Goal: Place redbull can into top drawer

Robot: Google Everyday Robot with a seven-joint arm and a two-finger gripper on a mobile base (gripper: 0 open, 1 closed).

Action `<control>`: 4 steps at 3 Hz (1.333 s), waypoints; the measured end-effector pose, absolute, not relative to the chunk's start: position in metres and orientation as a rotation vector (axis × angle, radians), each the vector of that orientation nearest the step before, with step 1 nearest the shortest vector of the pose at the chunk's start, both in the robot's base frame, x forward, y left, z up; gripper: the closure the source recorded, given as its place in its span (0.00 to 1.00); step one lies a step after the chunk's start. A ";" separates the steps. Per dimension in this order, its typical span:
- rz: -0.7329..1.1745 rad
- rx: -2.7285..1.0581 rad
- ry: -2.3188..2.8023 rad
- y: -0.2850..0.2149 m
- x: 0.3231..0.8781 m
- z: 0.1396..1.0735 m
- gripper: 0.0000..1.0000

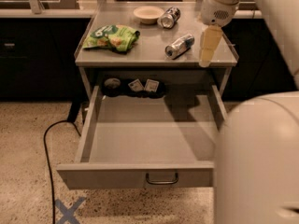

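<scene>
We see the gripper [206,61] hanging tip-down over the right part of the grey table top [140,56], a pale cream block below the round wrist of the arm [220,6]; whether it is spread or closed we cannot tell from this angle, and nothing shows in its grasp. Just to its left, apart from it, the redbull can [180,46] lies on its side on the table top, set on a slant with its silver end toward the front left. Farther back a second, darker can [169,17] also lies on its side, just beside a shallow cream bowl [148,14]. On the left part of the top rests a crumpled green snack bag [115,36]. Below the top, the top drawer [117,176] stands open toward us, its grey floor bare in the middle and its curved pull handle [161,178] at the centre of the front panel. At the drawer's back, in shadow under the table top, we make out two small white packets [144,85] and a round dark thing [112,83] that we cannot identify. A black cable [48,157] runs over the speckled floor at the left, near a blue tape cross [69,212]. The robot's cream body [261,162] fills the lower right.
</scene>
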State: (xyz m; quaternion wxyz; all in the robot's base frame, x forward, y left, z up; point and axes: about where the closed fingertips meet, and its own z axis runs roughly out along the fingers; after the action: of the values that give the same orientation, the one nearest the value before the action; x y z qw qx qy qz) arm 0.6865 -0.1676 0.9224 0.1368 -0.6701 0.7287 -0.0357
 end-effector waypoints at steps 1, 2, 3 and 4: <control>-0.140 -1.888 2.080 -0.169 0.706 0.933 0.00; -0.148 -1.878 2.068 -0.167 0.713 0.930 0.00; -0.190 -1.839 2.058 -0.169 0.725 0.931 0.00; -0.302 -1.771 2.003 -0.167 0.767 0.930 0.00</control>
State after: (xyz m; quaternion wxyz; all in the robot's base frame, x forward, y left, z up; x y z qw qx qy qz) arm 0.7668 -0.1672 0.9304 0.2238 -0.6415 0.7256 -0.1095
